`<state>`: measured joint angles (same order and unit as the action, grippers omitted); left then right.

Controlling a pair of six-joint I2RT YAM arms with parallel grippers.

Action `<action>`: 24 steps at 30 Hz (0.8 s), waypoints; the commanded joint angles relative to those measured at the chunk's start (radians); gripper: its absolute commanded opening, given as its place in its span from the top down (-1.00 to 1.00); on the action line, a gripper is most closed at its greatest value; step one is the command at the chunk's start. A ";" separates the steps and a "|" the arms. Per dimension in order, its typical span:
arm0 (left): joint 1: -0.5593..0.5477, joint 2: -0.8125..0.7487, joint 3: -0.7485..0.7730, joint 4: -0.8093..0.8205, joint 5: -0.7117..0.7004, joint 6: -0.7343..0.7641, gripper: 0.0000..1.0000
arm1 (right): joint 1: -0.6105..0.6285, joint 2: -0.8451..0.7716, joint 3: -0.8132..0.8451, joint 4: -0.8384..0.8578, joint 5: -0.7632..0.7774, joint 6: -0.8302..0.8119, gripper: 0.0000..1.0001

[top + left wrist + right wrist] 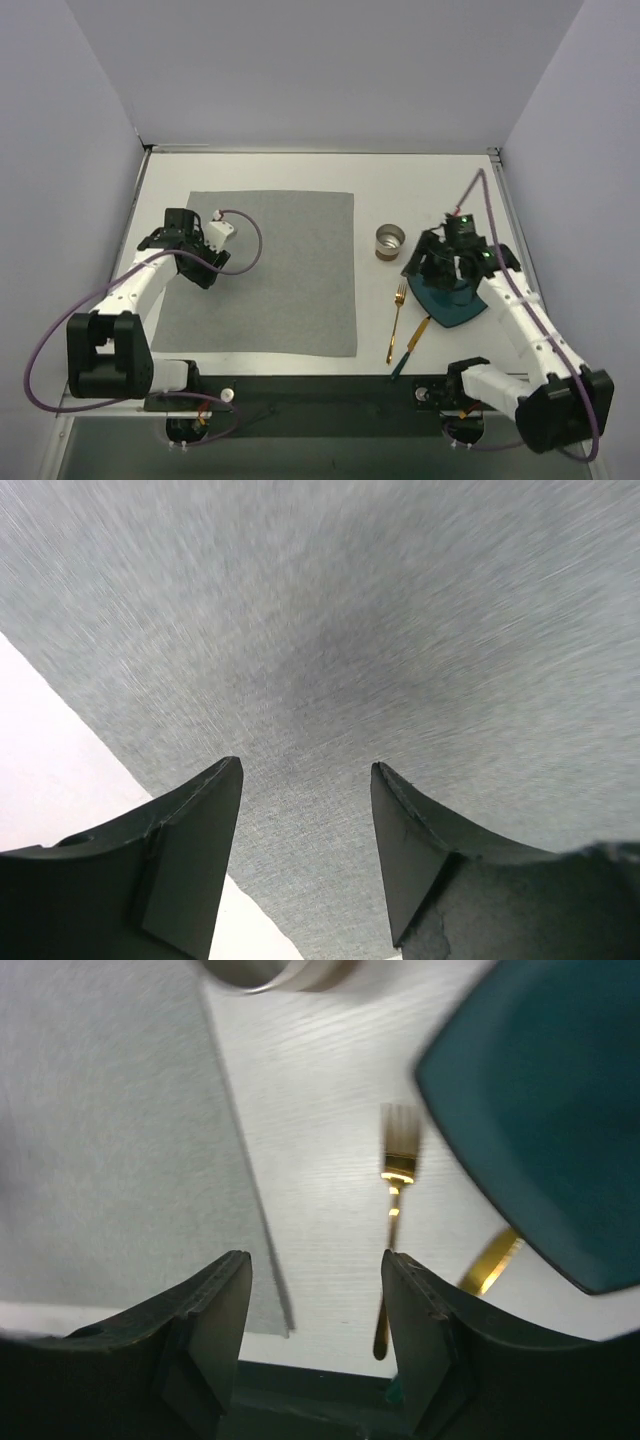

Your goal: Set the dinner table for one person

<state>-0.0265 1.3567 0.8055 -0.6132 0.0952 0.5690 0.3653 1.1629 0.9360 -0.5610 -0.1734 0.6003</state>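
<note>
The white dinner table (430, 190) carries a grey cloth mat (265, 270) left of centre. On the right lie a dark teal plate (458, 303), a gold fork (397, 318), a gold knife with a dark handle (409, 346) and a small metal cup (390, 242). My left gripper (200, 272) hovers over the mat's left edge, open and empty (305, 770). My right gripper (437, 270) hangs above the plate's left side, open and empty (315, 1260). In the right wrist view the fork (395, 1185) and the plate (540, 1110) lie below it.
White walls close in the table at the back and both sides. A dark strip (330, 390) runs along the near edge between the arm bases. Purple cables loop from both wrists.
</note>
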 commanded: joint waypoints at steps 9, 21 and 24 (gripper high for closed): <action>-0.067 -0.174 0.186 -0.257 0.248 -0.043 -0.39 | -0.600 -0.232 -0.236 -0.290 -0.166 0.130 -0.28; -0.069 -0.278 0.092 -0.188 0.314 -0.026 -0.40 | -0.804 -0.609 -0.644 -0.122 -0.136 0.583 -0.27; -0.076 -0.265 0.098 -0.184 0.298 -0.038 -0.41 | -0.807 -0.710 -0.764 -0.021 -0.150 0.688 -0.25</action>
<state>-0.0921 1.1015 0.9001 -0.8310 0.3569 0.5362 -0.4328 0.5453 0.2951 -0.7105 -0.2840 1.0756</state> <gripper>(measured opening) 0.703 0.634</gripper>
